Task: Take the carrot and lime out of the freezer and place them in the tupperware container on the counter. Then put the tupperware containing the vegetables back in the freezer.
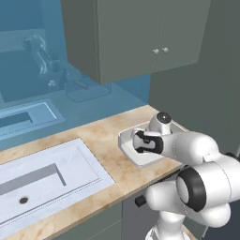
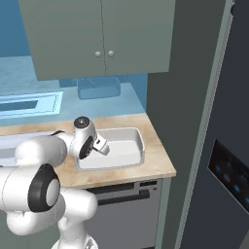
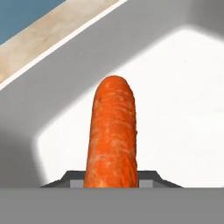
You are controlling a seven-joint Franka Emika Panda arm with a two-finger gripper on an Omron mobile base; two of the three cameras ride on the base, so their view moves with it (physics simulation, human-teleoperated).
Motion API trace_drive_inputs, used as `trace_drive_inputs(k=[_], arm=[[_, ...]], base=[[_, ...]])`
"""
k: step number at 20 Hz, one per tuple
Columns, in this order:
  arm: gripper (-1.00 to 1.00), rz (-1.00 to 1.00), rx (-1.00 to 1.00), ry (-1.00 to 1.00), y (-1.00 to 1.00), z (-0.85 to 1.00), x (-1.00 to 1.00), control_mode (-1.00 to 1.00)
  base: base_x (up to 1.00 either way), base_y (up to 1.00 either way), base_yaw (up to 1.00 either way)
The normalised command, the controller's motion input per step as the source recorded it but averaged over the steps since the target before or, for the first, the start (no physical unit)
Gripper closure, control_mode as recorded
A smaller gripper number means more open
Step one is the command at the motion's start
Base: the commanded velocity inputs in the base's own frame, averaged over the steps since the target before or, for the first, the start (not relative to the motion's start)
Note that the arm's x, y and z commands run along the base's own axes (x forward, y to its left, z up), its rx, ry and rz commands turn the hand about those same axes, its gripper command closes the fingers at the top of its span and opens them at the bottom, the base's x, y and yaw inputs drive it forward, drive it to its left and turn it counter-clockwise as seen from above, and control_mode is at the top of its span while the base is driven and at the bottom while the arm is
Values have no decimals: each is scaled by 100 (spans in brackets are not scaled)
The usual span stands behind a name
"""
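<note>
The freezer [image 2: 214,146] stands at the right end of the table [image 1: 101,140]. The white container [image 2: 131,146] rests on the table beside the sink [image 1: 47,173]. The fingers [image 3: 111,181], nearly closed, grip the carrot [image 3: 112,131] directly above the container floor.

One carrot [image 3: 111,135], one white tupperware container [image 2: 127,156], one sink [image 1: 89,165], and one two-door wall cupboard [image 2: 102,36].
</note>
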Motion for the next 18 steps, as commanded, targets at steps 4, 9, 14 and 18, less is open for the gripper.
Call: trace_drive_inputs(k=[4,9,14,18], arm=[[100,-1,0,1,0,-18,6,-100],[100,0,0,1,0,-16,20,-100],[100,0,0,4,0,-19,25,-100],[-100,0,0,8,0,-32,5,-100]], base=[[0,0,0],[0,0,0],[0,0,0],[0,0,0]])
